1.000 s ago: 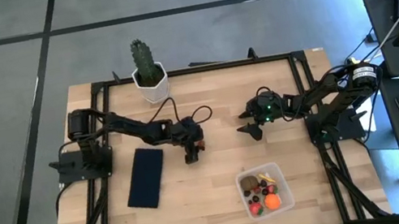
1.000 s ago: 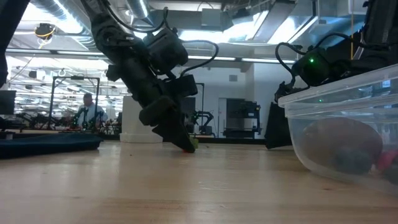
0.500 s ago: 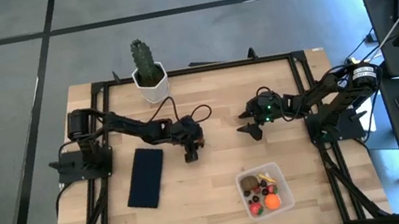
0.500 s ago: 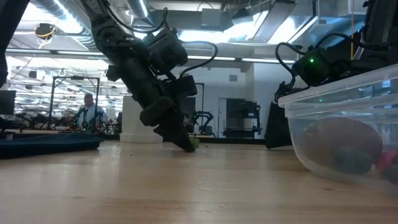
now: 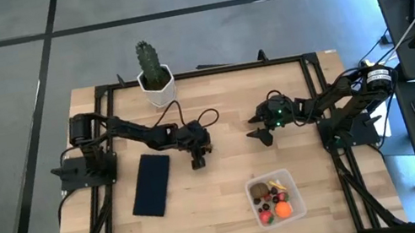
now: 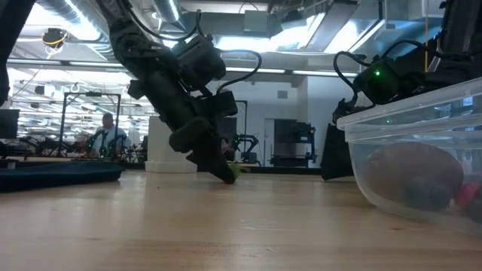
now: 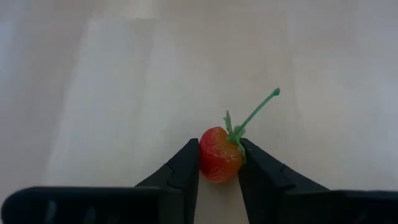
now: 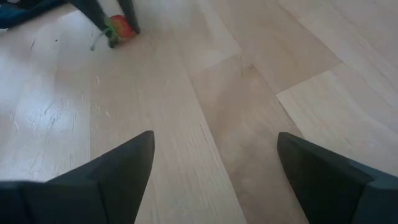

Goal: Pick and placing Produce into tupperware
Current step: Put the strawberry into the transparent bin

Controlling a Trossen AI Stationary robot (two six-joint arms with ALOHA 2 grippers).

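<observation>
A small red strawberry (image 7: 219,154) with a green stem lies on the wooden table near its middle. My left gripper (image 5: 197,163) is shut on it, slanting down with its tips at the table top (image 6: 226,175). The right wrist view shows the same strawberry (image 8: 119,26) farther off. My right gripper (image 5: 262,137) waits open to the right of the middle, nothing between its fingers (image 8: 214,143). The clear tupperware (image 5: 249,199) stands near the front right and holds an orange ball, red pieces and several other bits of produce. My left gripper pinches the strawberry's body (image 7: 208,155) between its two fingertips (image 7: 186,167), one on each side. The fingers slant down from the table's left. The green stem (image 7: 258,109) sticks out beyond the fingers. The berry appears to rest on the table.
A green cactus in a white pot (image 5: 153,75) stands at the far edge. A flat dark navy rectangle (image 5: 152,184) lies left of my left gripper. In the low view the tupperware (image 6: 414,150) fills the right side. A laptop desk stands beyond the table's right edge.
My left gripper has stayed in place and its fingers have drawn together on the strawberry; in the low view less red shows at the tips now. The strawberry has not moved from its spot.
</observation>
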